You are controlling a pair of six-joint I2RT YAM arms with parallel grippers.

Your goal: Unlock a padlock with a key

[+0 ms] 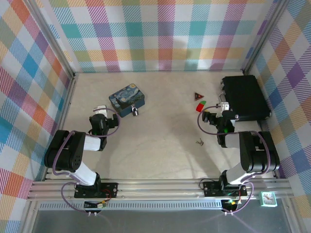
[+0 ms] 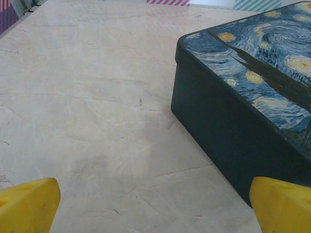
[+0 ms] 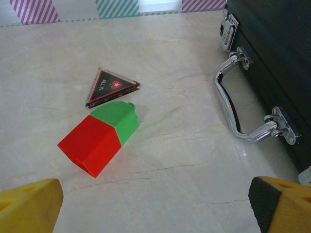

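The tiny padlock hangs on the near right side of the blue starry-night tin. The small silver key lies on bare table left of the right arm. My left gripper sits left of the tin, open, its yellow fingertips wide apart over bare table, with the tin's dark side to the right. My right gripper is open too, its yellow fingertips spread over bare table, near the black case and well behind the key.
A big black case with a chrome handle stands at the right. A red-and-green block and a dark triangle piece lie left of it. Checked walls close in the table on three sides.
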